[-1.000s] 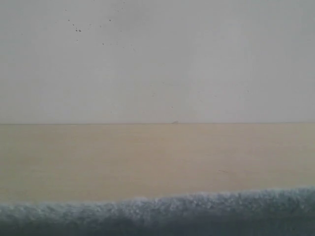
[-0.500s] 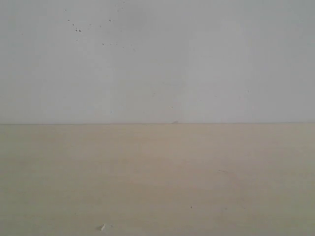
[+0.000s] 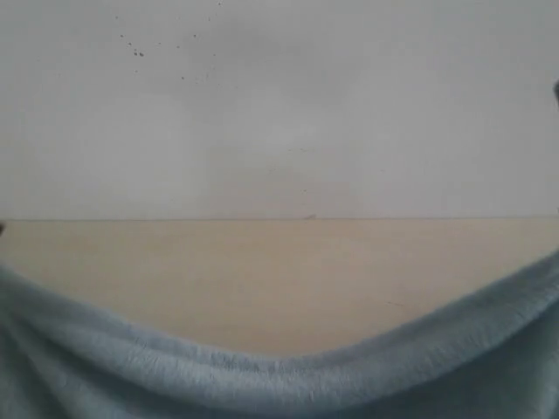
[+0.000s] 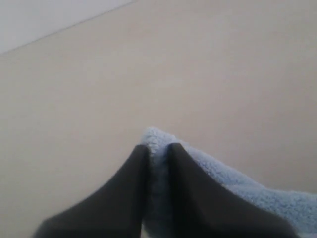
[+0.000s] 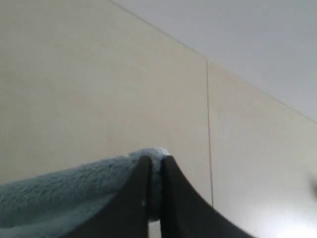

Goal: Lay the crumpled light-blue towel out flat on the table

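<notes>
Towel [image 3: 262,384] in left tool [image 4: 158,147], right tool [image 5: 156,158]; sagging

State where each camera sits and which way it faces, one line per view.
Exterior: well above the table, facing down across it to the white wall; the towel sags across the bottom; no arm clearly shows.
Left wrist: behind the left pincer, looking past it, shut on the towel edge, to the table.
Right wrist: behind the right pincer, likewise shut on the towel, table beyond.
Shared: all show towel and table.
</notes>
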You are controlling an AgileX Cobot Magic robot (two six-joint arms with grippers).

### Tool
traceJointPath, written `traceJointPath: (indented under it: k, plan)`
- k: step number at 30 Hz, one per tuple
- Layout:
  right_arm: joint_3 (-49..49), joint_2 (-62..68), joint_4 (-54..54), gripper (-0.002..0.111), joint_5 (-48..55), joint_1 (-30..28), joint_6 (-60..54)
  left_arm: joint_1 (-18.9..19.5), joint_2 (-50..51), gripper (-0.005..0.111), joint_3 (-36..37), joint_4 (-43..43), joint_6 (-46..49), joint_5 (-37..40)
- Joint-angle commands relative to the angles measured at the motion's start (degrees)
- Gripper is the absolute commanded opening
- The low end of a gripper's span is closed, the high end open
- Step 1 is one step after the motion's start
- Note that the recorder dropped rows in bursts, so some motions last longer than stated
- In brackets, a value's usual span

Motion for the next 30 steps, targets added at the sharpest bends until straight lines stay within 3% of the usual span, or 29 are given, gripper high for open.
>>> traceJointPath:
  k: [1,3,5,6,11,16,23,30]
  plan:
    - [-18.29,10.48,7.78,0.026,0.78,-3.59,-3.56,1.99,11.1,0.048,-13.86,-1.22,-3.79,-2.43]
    - [-22.49,10.32,12.84,0.042,-0.33,-3.59,-6.76,1.99,11.21,0.067,-16.57,-1.85,-3.37,-2.16]
    - [-24.6,9.14,15.73,0.057,-0.92,-3.59,-8.29,1.99,9.55,0.075,-16.76,0.74,-4.47,-2.86]
    - [-24.76,8.6,15.73,0.057,-1.08,-3.59,-8.1,2.33,8.66,0.075,-16.76,2.25,-5.92,-2.8]
    - [-22.2,7.52,15.76,0.029,2.78,-3.68,-9.43,3.74,5.17,0.062,-13.45,0.67,-1.93,0.24]
    - [-11.56,3.95,16.57,0.0,3.18,-3.68,-9.64,3.63,-0.5,0.033,-4.23,-11.77,7.61,2.13]
    - [8.27,-2.79,12.85,0.0,-1.57,-3.68,-7.54,3.63,-7.75,0.006,9.18,-15.6,12.24,-1.48]
    - [22.51,-2.67,9.43,0.0,-11.87,-3.68,-0.37,3.63,-10.02,0.004,16.15,-16.08,11.83,-3.04]
